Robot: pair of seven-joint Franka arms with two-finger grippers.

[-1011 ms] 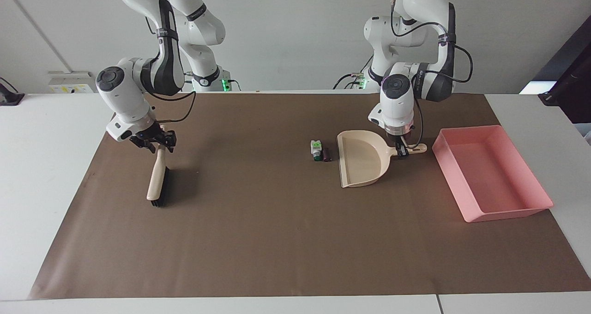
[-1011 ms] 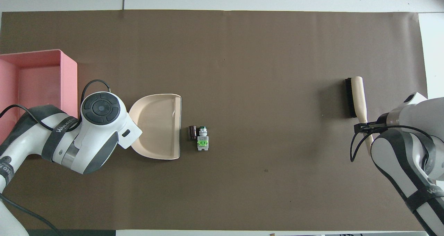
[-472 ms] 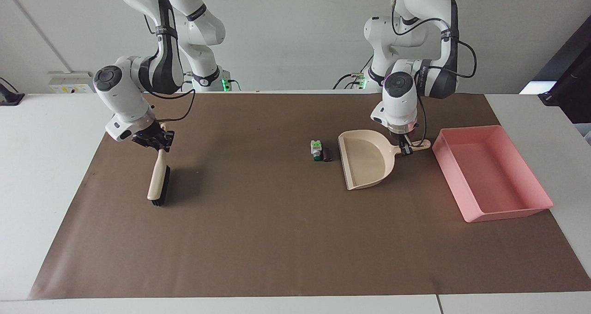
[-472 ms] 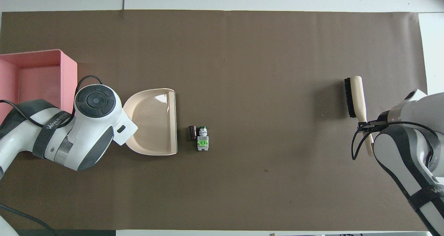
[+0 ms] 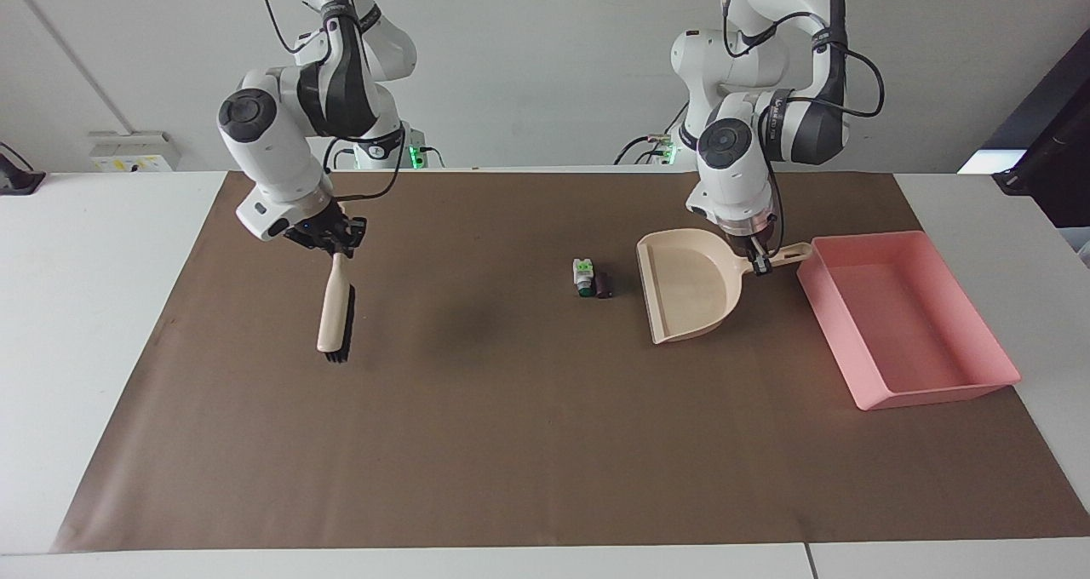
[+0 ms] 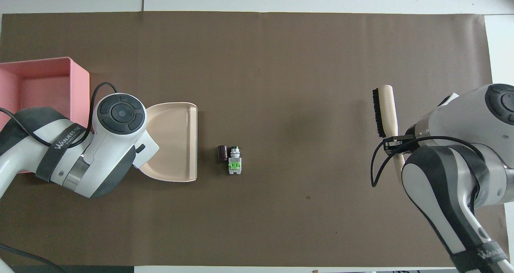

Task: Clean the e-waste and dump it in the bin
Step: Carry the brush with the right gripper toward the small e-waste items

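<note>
The e-waste lies on the brown mat: a white-and-green component [image 5: 583, 276] [image 6: 234, 163] with a dark stubby cylinder [image 5: 604, 284] [image 6: 221, 153] touching it. My left gripper [image 5: 760, 261] is shut on the handle of a beige dustpan [image 5: 688, 288] [image 6: 173, 141]. It holds the pan tilted, just above the mat, between the e-waste and the pink bin [image 5: 904, 317] [image 6: 48, 89]. My right gripper [image 5: 337, 245] [image 6: 395, 141] is shut on the handle of a beige brush [image 5: 335, 317] [image 6: 384, 110]. The brush hangs bristles sideways over the mat toward the right arm's end.
The brown mat [image 5: 545, 443] covers most of the white table. The bin sits at the mat's edge at the left arm's end. The left arm's wrist [image 6: 116, 144] hides the dustpan's handle in the overhead view.
My right gripper has lifted the brush off the mat and carried it toward the e-waste. My left gripper has raised the dustpan and drawn it a little away from the e-waste, toward the bin.
</note>
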